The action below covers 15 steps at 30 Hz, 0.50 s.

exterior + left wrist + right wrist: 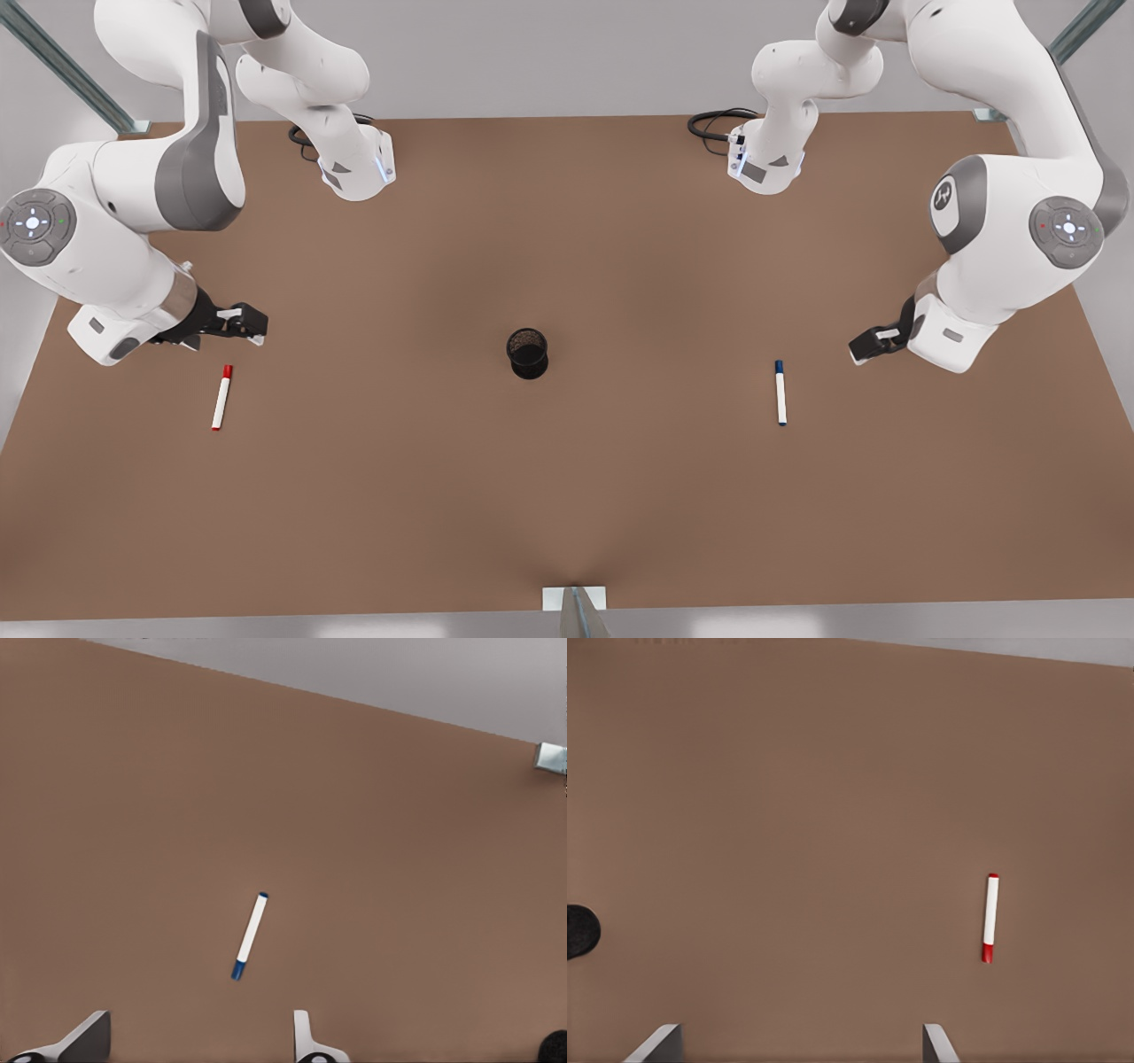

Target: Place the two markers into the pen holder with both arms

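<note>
Brown tabletop [567,496]: pen holder [527,353] stands centred, both markers lie flat. Left gripper [873,343] — spread, empty — hovers near the blue marker [780,392]; right gripper [232,324], likewise spread, near the red marker [221,398]. Descend square across each barrel's midpoint before closing.

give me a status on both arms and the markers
Left gripper open, above the table near the blue marker. Right gripper open, near the red marker. Both markers flat on the table; pen holder between them, path unobstructed.
</note>
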{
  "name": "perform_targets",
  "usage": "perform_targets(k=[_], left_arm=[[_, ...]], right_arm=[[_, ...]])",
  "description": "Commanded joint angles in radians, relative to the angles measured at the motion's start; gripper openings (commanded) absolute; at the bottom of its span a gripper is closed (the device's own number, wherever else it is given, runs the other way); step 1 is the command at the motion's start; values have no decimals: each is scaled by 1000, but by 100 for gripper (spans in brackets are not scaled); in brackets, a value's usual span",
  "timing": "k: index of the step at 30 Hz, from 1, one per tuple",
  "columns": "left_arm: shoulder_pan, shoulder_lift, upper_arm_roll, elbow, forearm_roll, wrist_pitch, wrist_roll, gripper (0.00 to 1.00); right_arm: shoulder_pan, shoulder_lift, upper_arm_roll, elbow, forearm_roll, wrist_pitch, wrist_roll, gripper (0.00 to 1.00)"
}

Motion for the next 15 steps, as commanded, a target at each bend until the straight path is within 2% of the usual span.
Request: perform_targets(k=[1,3,6,9,15], left_arm=[[0,-1,0,2,1,5,284,100],[-6,27,-2,0,3,14,282,100],[-43,149,-3,-47,-13,187,216,100],[-48,157,-5,-225,-16,419,115,100],[-45,188,-2,-422,-13,672,172,100]], right_arm=[[0,-2,0,0,0,0,63,100],[0,-2,-2,0,0,-1,63,100],[-8,54,-3,-7,-28,44,63,100],[-43,156,-6,-18,-25,164,49,100],[-154,198,-5,-242,-23,399,11,100]])
